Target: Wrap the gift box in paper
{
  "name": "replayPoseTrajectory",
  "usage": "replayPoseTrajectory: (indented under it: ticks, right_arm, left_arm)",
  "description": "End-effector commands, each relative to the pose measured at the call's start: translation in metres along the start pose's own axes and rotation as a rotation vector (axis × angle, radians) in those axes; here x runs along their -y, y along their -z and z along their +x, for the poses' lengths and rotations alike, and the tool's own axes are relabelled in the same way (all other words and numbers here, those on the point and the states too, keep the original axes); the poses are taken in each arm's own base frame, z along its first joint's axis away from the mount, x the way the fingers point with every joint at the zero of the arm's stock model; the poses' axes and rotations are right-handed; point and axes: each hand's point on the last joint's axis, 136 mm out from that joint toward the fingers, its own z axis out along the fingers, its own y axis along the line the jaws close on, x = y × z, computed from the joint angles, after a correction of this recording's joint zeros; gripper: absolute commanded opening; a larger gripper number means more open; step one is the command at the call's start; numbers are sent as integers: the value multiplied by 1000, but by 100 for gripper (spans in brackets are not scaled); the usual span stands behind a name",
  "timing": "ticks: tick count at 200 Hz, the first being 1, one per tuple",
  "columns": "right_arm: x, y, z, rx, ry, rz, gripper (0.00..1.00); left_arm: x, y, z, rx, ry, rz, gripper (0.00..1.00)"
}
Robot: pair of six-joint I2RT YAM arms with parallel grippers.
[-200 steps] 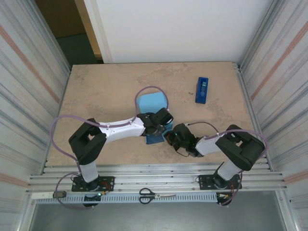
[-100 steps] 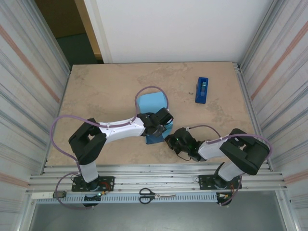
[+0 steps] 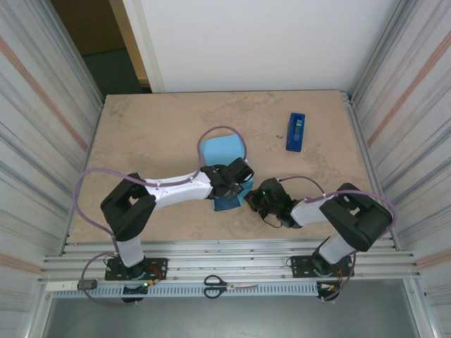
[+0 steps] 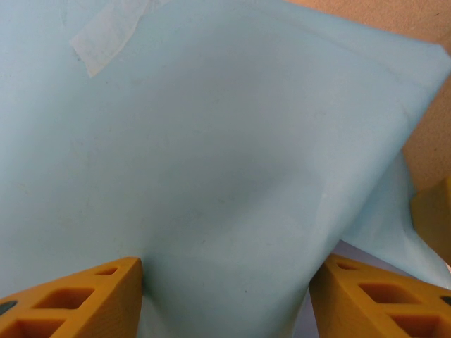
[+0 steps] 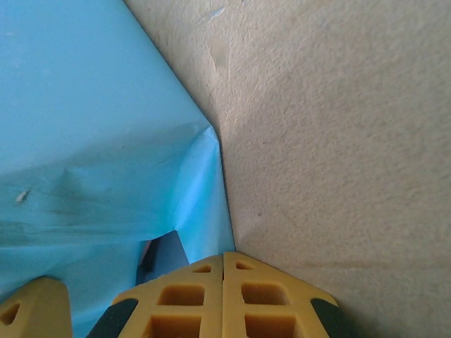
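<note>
1. At the middle of the beige, stone-mottled desk (image 3: 155, 134) lies the thin rectangular sheet of paper (image 3: 224, 150), sky-blue face up and humped. The gift box is partly hidden; I judge it sits under that hump.
2. The white left arm (image 3: 176, 190) reaches across the sheet. The left jaws stand moderately apart, their yellow fingers (image 4: 70, 303) straddling a swell of paper rather than visibly pinching it. A short strip of whitish tape (image 4: 106, 35) sticks to the paper beyond them.
3. The right jaws are pressed together with nothing between, their yellow fingers (image 5: 246, 299) low on the desk. They sit just beside the paper's right edge, where a creased corner comes down.
4. The step looks like tucking in the right-hand flap. To do it well:
   - The left jaws should bear straight down so the sheet cannot slide.
   - The closed right tip should push in low and level, flat against the hidden side.
   - The crease then forms sharp, not crumpled.
5. The paper looks thin, so a jabbing push could tear it or shove the whole parcel leftward.
6. A blocky royal-blue tape dispenser (image 3: 296, 132) stands well apart, toward the far right. Black-handled scissors (image 3: 229, 285) lie on the aluminium rails at the near edge.
7. Ribbed metal panels wall both sides, the back wall is white, and a dark doorway opens at the far left.
</note>
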Motion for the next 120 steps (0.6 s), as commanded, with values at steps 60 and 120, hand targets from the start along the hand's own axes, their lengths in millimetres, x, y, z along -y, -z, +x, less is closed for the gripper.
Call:
replayPoseTrajectory:
  ticks: [60, 120]
  right_arm:
    - [-1, 17, -3, 36, 72, 77, 0]
    - [-32, -2, 7, -80, 82, -51, 0]
  left_arm:
    - [38, -24, 76, -255, -40, 149, 61]
    - [38, -23, 75, -252, -39, 152, 61]
